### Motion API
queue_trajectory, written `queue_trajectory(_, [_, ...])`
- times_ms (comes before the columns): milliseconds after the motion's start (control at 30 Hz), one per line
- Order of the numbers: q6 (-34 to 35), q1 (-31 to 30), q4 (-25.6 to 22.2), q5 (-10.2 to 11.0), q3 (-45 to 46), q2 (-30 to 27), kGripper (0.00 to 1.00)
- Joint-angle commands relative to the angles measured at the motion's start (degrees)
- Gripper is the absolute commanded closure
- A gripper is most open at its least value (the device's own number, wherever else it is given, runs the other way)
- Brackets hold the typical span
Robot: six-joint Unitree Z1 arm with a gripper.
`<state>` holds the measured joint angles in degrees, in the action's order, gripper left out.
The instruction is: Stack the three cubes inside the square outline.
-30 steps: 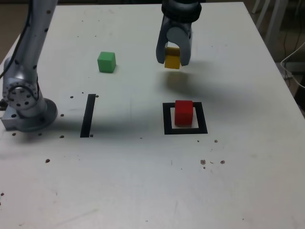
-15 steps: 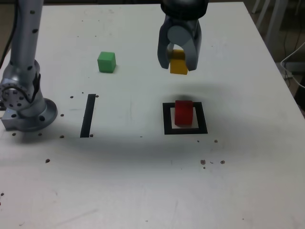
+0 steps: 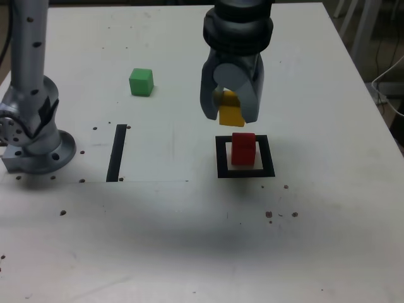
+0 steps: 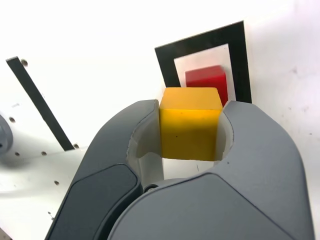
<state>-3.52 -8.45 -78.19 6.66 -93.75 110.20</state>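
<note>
Yellow cube [image 3: 231,113] clamped between the tool [image 3: 230,117] jaws, held in the air clear of the desk [image 3: 189,240]. Red cube [image 3: 243,149] sits inside the square outline [image 3: 220,158], just below and in front of the tool. Green cube [image 3: 141,82] well apart, toward the exterior view's left; black strip [image 3: 116,153] nearer the arm base [image 3: 31,142]

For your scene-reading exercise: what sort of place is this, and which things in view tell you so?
Probably a robotics lab test bench: a white table with a taped square outline, coloured cubes such as the green cube, and the robot arm's base bolted on.
</note>
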Motion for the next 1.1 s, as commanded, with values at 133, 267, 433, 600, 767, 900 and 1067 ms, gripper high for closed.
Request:
queue_trajectory(133, [2.0,-1.8,0.0,-0.9,0.1,-0.1,0.75])
queue_trajectory(267, [2.7,-2.1,0.4,-1.1,0.2,0.6,0.75])
queue_trajectory(433, [2.9,-2.1,1.1,-1.0,-0.1,1.8,0.75])
queue_trajectory(600, [2.9,-2.1,2.0,-1.0,0.0,3.1,0.75])
queue_trajectory(767, [2.9,-1.8,3.1,-0.7,0.8,4.1,0.74])
queue_trajectory(900, [2.9,-1.3,3.7,-0.5,1.4,4.4,0.73])
queue_trajectory(1067, [2.7,-0.7,4.2,-0.6,1.7,4.6,0.73])
